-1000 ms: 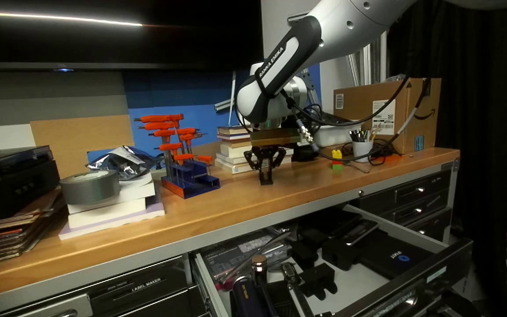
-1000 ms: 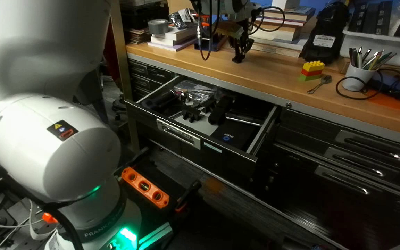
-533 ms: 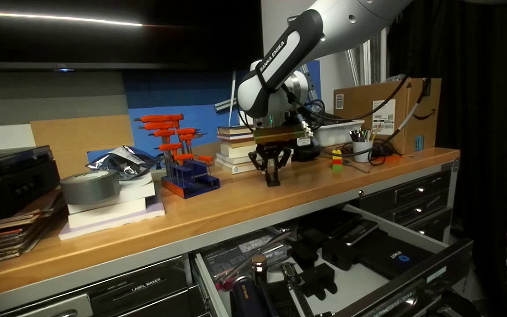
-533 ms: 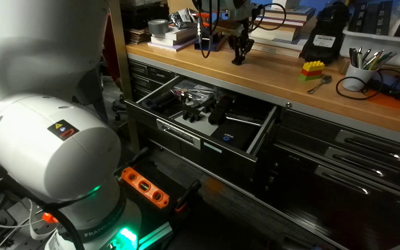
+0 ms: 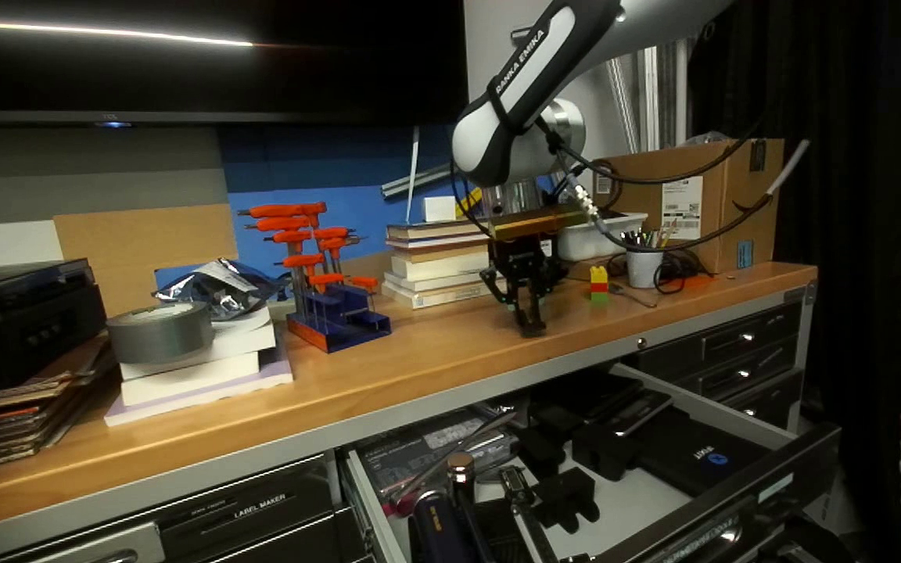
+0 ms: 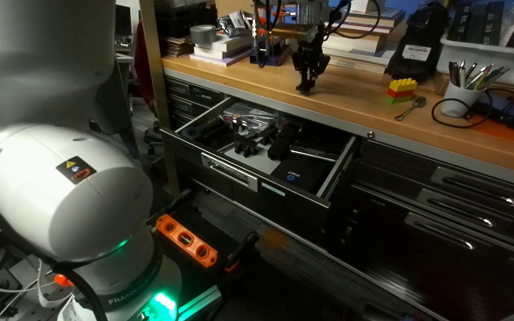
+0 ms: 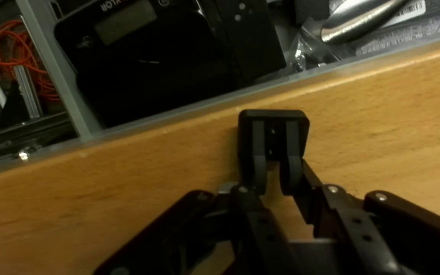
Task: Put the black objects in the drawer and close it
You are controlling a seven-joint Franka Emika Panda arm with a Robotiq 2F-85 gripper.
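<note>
While my gripper [image 7: 274, 168] hung low over the bench top [image 7: 109, 191], the front edge [image 7: 308, 91] ran just beyond its tips at 12 o'clock in the wrist view, little room that way; wood stretched toward 9 and 3. From the gripper, in an exterior view, I logged the tool rack [image 5: 329, 322] well apart at 9 o'clock, the book stack [image 5: 439, 267] near at 10, the toy bricks [image 5: 599, 284] near at 2.

Jaws pinched a small black block [image 7: 276, 143] from both sides, so the task piece sat right at the tips; I couldn't tell whether its underside touched the wood. The drawer [image 6: 259, 164] stood pulled out, below bench level, at 7 o'clock from the gripper in an exterior view, 11 o'clock in the wrist view, past that edge. Other small black pieces [image 5: 565, 494] lay inside it.

Against the frame half a second earlier, I had shifted the arm [image 5: 533, 59] toward 3 o'clock in an exterior view, block travelling along in the grip and now closer to the front edge. Drawer and contents matched that frame.
</note>
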